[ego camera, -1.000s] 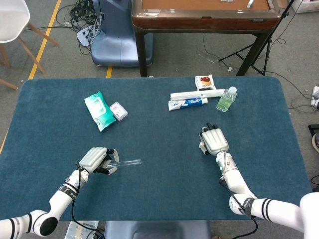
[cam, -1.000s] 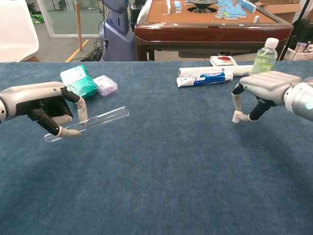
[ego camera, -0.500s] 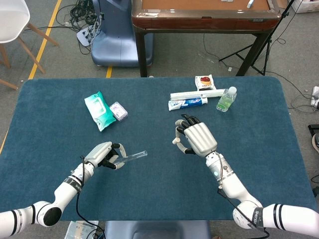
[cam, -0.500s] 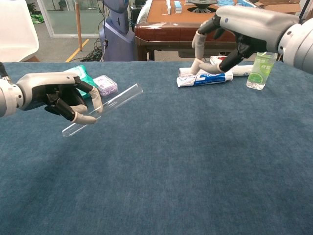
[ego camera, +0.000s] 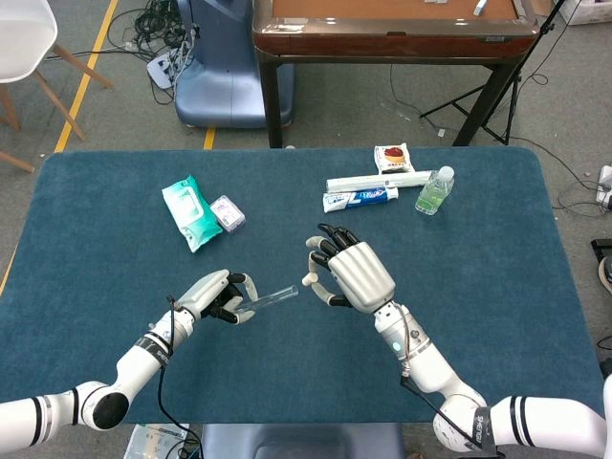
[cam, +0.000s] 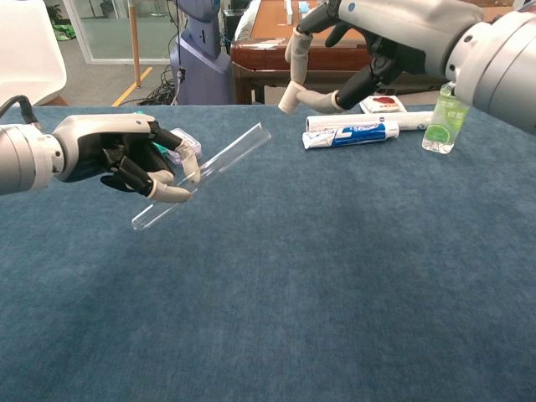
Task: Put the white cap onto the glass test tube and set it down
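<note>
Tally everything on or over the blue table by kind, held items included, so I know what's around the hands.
Glass test tube, in the left robot hand: 1
White cap, in the right robot hand: 1
Wipes pack: 1
Small plastic box: 1
Toothpaste tube: 1
Long white box: 1
Snack packet: 1
Clear bottle: 1
Total: 8

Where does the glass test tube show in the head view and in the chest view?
Head view: glass test tube lower centre-left, held by the left hand.
Chest view: test tube left of centre, tilted up toward the right.
Shared landmark: toothpaste tube.
</note>
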You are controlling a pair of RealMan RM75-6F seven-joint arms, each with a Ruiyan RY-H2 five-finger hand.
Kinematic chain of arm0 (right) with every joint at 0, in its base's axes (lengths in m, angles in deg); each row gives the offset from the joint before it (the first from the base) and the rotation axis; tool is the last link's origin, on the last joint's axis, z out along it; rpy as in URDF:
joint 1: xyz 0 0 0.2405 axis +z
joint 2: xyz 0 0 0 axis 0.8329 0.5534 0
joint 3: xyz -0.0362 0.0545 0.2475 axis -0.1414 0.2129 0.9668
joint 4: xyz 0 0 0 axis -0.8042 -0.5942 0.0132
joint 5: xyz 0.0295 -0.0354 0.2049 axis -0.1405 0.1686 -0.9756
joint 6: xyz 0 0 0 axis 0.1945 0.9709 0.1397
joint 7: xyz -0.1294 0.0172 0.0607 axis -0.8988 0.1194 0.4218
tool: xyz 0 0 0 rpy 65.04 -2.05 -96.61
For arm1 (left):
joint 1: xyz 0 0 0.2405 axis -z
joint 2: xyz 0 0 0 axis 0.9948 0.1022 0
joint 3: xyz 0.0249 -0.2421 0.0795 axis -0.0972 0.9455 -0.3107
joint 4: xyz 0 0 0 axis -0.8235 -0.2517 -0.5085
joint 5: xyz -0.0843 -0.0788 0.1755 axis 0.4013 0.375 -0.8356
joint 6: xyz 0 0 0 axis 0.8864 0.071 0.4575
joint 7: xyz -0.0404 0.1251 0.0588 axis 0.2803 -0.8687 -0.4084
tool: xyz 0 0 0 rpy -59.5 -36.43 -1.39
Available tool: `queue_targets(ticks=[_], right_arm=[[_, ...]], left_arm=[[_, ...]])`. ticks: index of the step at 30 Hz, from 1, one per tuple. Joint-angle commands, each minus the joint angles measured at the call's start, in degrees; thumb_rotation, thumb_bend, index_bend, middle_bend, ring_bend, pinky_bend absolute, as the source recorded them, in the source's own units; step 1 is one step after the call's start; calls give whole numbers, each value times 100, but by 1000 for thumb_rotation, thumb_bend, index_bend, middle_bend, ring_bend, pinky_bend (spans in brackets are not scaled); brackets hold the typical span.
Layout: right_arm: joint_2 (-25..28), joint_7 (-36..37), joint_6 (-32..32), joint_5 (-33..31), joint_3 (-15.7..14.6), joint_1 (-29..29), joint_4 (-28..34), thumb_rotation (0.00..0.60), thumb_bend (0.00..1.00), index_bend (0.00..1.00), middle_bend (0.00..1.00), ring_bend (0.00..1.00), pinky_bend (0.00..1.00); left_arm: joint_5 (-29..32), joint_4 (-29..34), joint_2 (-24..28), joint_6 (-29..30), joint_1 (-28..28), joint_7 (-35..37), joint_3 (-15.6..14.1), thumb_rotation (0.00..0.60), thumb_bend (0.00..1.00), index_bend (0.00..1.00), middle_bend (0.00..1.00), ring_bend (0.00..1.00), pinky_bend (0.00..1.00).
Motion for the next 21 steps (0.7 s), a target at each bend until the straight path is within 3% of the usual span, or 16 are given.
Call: queue_targets(ticks=[1,21], right_arm=[[-28,-4,1,-6,-14,4,3,600,414,589,282,112,181],[-206,-103,-20,-69,-61,69,-57,600,414,591,282,112,177]], left_arm=[[22,4,-12,-6,16,17,8,600,380,649,928,952,1000],[199,2,-74,-4,155,-54,-9,600,380,649,928,952,1000]])
